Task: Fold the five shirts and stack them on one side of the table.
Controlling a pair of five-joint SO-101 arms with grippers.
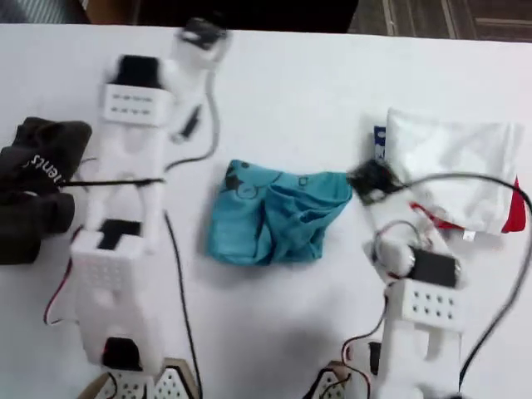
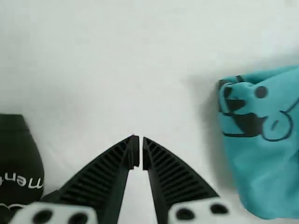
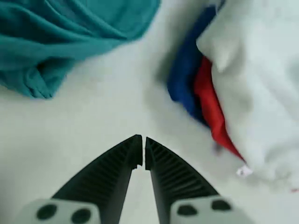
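Observation:
A crumpled teal shirt [image 1: 274,216] [image 2: 261,140] [image 3: 70,37] lies mid-table. At the left edge sits a bunched black shirt [image 1: 37,183] [image 2: 18,168]. On the right, a folded white shirt [image 1: 449,166] [image 3: 261,70] tops a stack over a red shirt [image 1: 515,212] [image 3: 210,102] and a blue shirt [image 1: 379,141] [image 3: 187,70]. My left gripper [image 2: 138,151] is shut and holds nothing, above bare table between the black and teal shirts. My right gripper [image 1: 374,179] [image 3: 139,151] is shut with nothing in it, between the teal shirt's right edge and the stack.
The white table [image 1: 291,91] has free room at the back and in front of the teal shirt. Both arms' white bodies and black cables [image 1: 179,283] run along the near side.

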